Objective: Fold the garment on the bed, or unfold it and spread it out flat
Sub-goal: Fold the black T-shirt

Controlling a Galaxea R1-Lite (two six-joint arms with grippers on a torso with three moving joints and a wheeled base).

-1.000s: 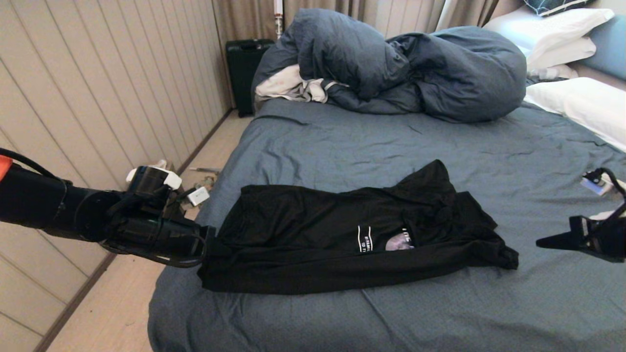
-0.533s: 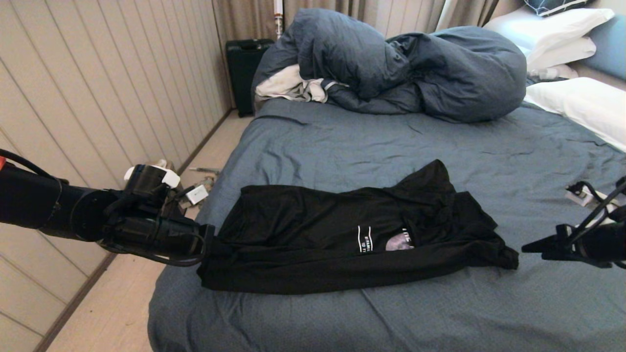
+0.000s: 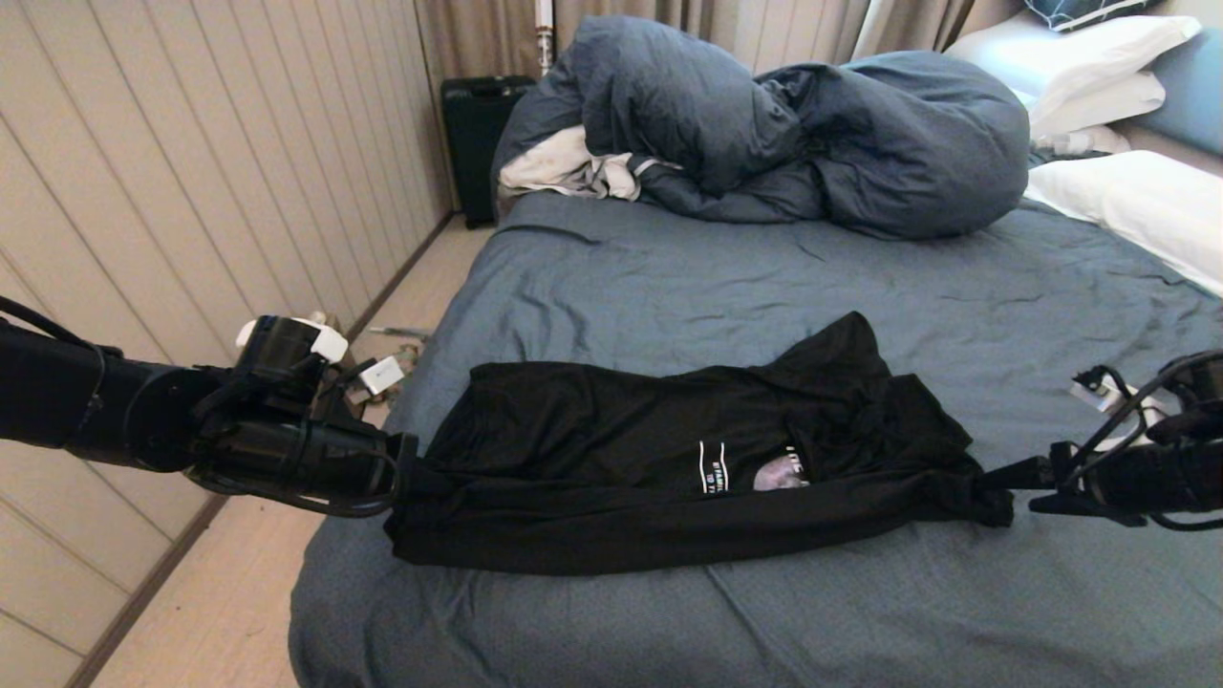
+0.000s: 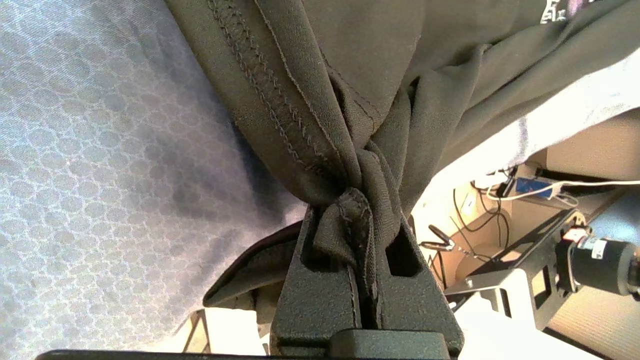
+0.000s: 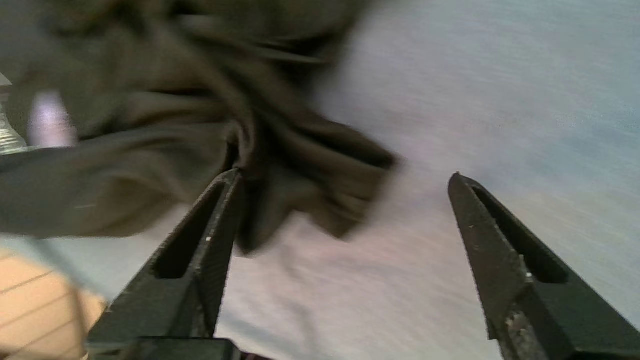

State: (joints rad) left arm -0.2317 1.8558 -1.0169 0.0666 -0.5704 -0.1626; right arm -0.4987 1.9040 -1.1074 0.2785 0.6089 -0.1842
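The black T-shirt lies folded lengthwise across the slate-blue bed, with its moon print and white lettering showing. My left gripper is shut on the bunched hem at the shirt's left end, near the bed's edge. At the shirt's right tip my right gripper stands open. One of its fingers touches the cloth, the other is over bare sheet, and part of the tip lies between them.
A bulky dark-blue duvet with a white cloth is heaped at the back. White pillows lie at the far right. A black suitcase and a floor strip with cables are left of the bed.
My right gripper has moved left and down across the sheet to the shirt's right tip. The left gripper has kept its hold and barely shifted.
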